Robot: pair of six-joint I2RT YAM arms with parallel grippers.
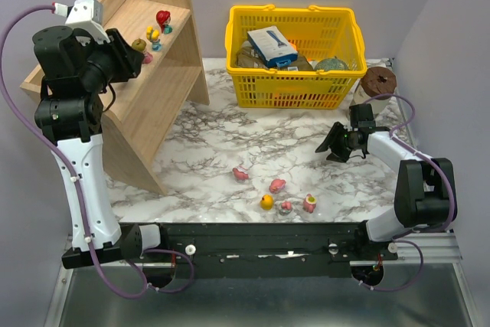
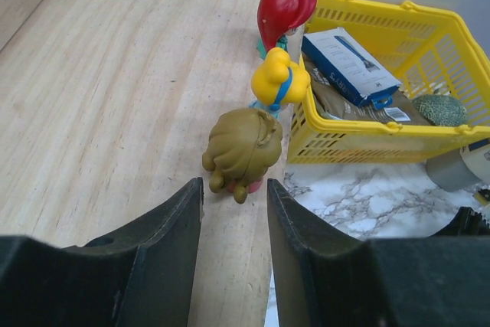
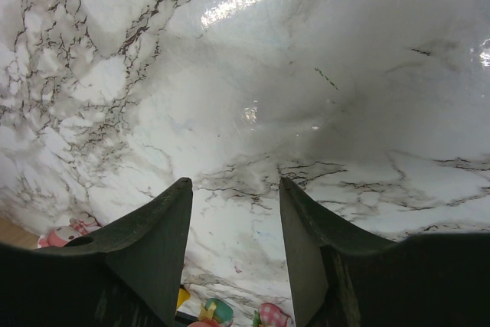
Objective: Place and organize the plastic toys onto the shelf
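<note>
The left tool (image 2: 235, 189), slightly parted and empty, sits just near of the olive plastic figurine (image 2: 241, 151) on the light-wood shelf (image 2: 115, 74); the figurine's face is hidden. The right tool (image 3: 235, 185) hangs parted and empty above the marble tabletop (image 3: 306, 74), where pink and yellow plastic toys (image 1: 277, 185) lie, too tiny to make out.

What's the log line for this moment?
left tool: open, empty, in front of olive toy on shelf | also shelved: yellow toy, red toy | right tool: open, empty, above table | on table: five toys
</note>
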